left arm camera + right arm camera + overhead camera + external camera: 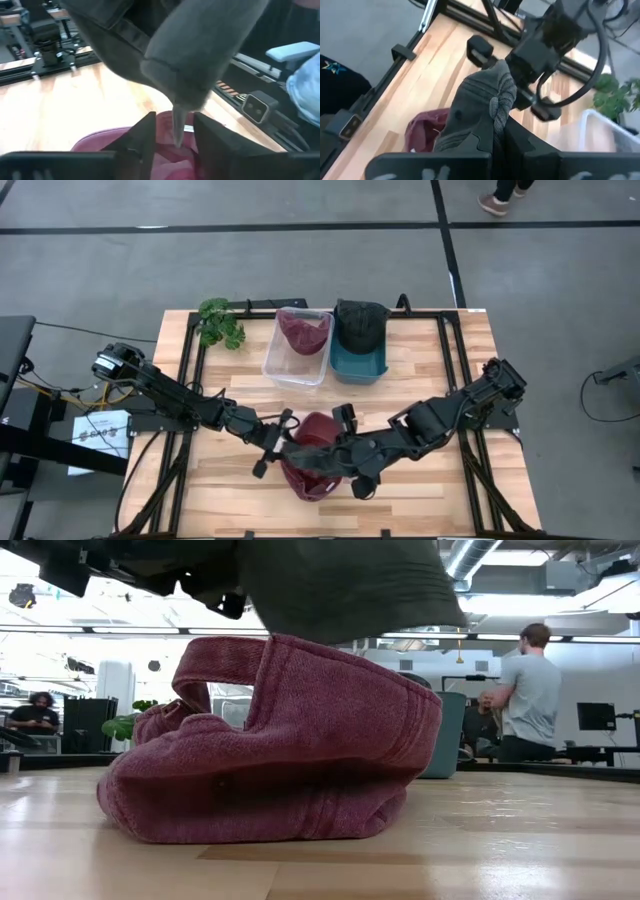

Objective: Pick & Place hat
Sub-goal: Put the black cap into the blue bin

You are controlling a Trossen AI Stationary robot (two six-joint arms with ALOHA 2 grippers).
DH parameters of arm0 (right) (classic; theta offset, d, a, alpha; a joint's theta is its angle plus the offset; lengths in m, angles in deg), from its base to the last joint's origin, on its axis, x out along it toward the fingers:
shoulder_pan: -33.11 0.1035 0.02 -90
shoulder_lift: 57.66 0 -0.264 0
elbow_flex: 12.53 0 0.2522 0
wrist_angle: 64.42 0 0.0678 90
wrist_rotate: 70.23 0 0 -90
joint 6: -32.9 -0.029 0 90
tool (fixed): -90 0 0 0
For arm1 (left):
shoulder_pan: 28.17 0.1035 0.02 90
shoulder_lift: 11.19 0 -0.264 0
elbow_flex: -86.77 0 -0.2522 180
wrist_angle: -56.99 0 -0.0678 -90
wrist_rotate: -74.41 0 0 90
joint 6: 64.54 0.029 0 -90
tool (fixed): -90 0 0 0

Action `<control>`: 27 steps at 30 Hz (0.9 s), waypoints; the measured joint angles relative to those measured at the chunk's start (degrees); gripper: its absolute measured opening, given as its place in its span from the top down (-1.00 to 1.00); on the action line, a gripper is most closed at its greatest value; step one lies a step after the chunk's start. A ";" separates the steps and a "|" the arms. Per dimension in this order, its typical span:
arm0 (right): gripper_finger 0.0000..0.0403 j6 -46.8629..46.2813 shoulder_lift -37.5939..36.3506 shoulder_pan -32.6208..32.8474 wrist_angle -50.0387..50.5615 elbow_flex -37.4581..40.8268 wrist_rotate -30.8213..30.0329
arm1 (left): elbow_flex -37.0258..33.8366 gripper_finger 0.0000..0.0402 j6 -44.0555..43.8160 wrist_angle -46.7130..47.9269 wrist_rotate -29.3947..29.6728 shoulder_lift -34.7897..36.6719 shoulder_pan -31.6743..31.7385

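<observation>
- Grey hat (480, 102): it hangs off the surface, held by the right gripper, directly above a maroon hat (312, 465) that lies on the wooden surface (430, 490) beneath them.
- The left gripper (175, 135) is opening, its fingers parted around the tip of the grey fabric. With the cloth still between them, it could snag if either arm pulls away.
- The right gripper (496, 131) is clamped on the bunched crown of the same hat, facing the left gripper across it. If the arms move apart too soon, the cloth may catch on the left fingers and stretch.
- In the low view the grey hat (345, 585) hangs just over the maroon one, possibly brushing it. A sagging brim could snag the strap loop below and drag that hat along the surface.
- Beyond the grippers stand a clear bin (297, 346) with another maroon hat and a teal bin (357, 363) with a dark hat. I judge a low carry could clip a bin rim, or drop the hat into the wrong bin.
</observation>
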 joint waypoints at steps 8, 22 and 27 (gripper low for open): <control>0.99 -4.83 0.00 -0.02 7.13 -0.07 -1.96 | 0.00 0.04 -1.54 0.04 7.46 0.00 0.00; 0.99 -8.26 -8.93 2.55 15.23 0.22 -16.88 | -2.80 -0.02 -2.98 8.14 9.17 12.68 -1.43; 0.99 -8.19 -15.61 0.87 14.99 2.43 -23.46 | -8.86 -0.01 -2.42 8.14 9.19 24.64 -1.72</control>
